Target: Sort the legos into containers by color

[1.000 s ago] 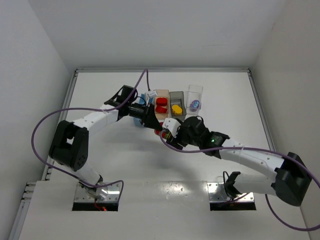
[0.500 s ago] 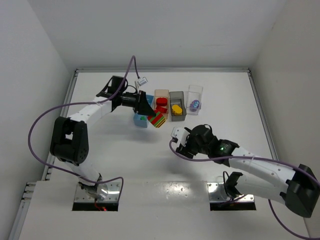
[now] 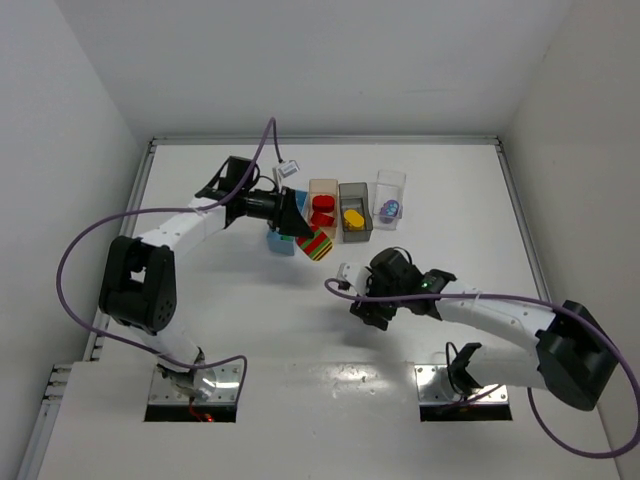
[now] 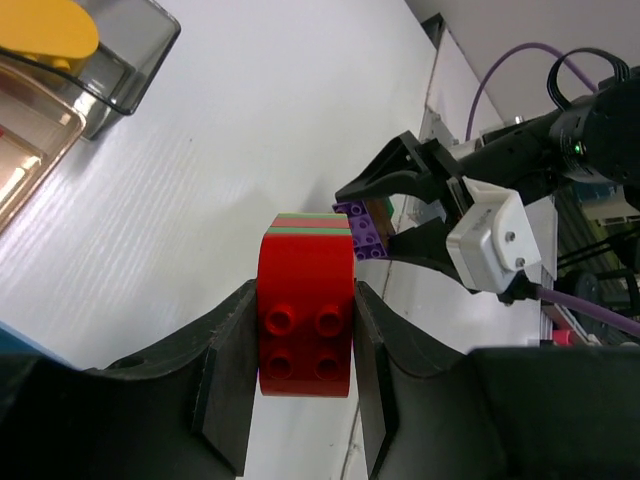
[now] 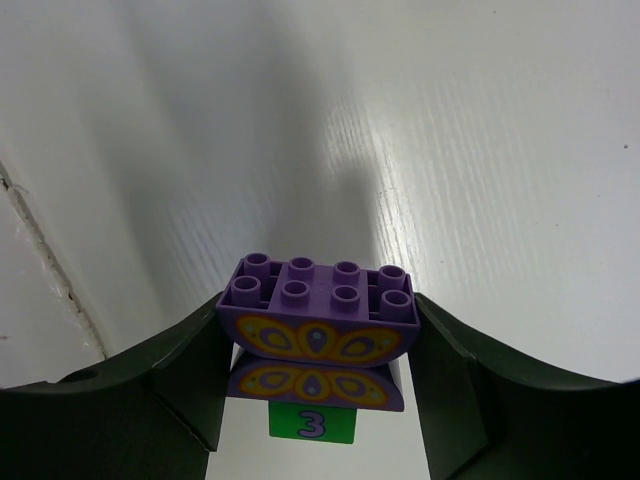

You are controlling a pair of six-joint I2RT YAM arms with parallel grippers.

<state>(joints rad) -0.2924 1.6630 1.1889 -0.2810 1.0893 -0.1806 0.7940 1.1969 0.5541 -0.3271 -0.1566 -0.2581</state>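
Observation:
My left gripper (image 3: 303, 232) is shut on a striped lego stack (image 3: 317, 243) and holds it above the table beside the light blue bin (image 3: 277, 243). In the left wrist view its fingers (image 4: 228, 370) clamp the stack's red end brick (image 4: 305, 320), with green and red stripes behind it. My right gripper (image 3: 360, 300) is shut on a purple brick pair (image 5: 315, 325) printed with yellow butterfly wings, with a green brick marked 3 (image 5: 312, 423) under it. The same gripper and purple piece (image 4: 358, 225) show in the left wrist view. The pale orange bin (image 3: 322, 190) holds red bricks, the dark grey bin (image 3: 354, 230) a yellow one, and the clear bin (image 3: 389, 185) a purple one.
The bins stand in a row at the table's far middle. White walls enclose the table on three sides. Purple cables loop off both arms. The dark grey bin (image 4: 135, 55) and the pale orange bin (image 4: 30, 140) sit at the upper left of the left wrist view.
The two grippers were together at the stack and have pulled apart. The left one kept the striped stack near the bins. The right one drew back toward the near side with the purple and green piece.

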